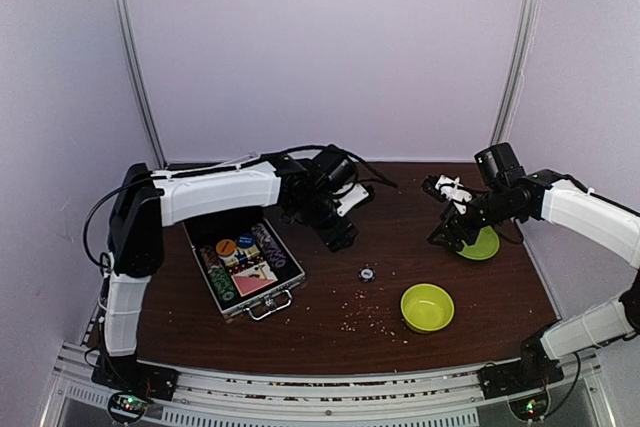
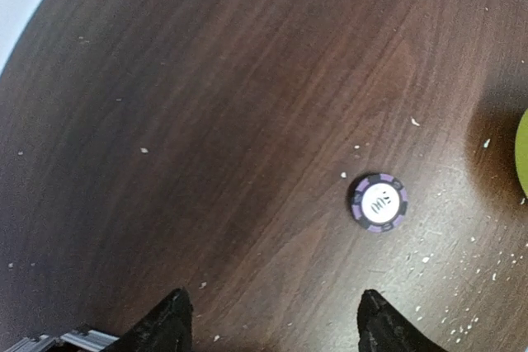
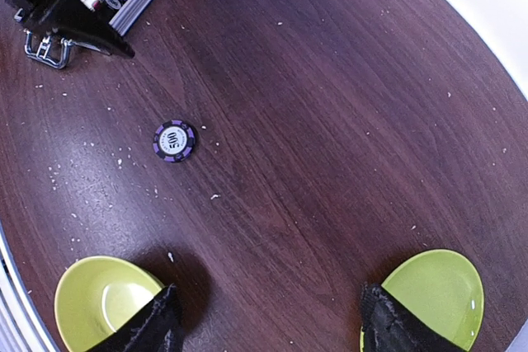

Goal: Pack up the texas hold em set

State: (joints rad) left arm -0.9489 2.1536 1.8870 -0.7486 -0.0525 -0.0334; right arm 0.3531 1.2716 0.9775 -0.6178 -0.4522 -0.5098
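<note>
Since the lone purple-and-black poker chip (image 2: 378,202) lies flat on the bare surface (image 1: 400,217), roughly midway between its left and right edges and well apart from the open silver case (image 1: 245,267) by the left edge, it likely calls for care. It looks thin, rigid, light and probably slick, best pinched across its rim from above. Above the wood, the left end effector (image 2: 272,323) is spread and empty, the chip outside its fingers. Near the lime-green plate (image 1: 480,244), the right end effector (image 3: 268,319) is spread and empty too.
</note>
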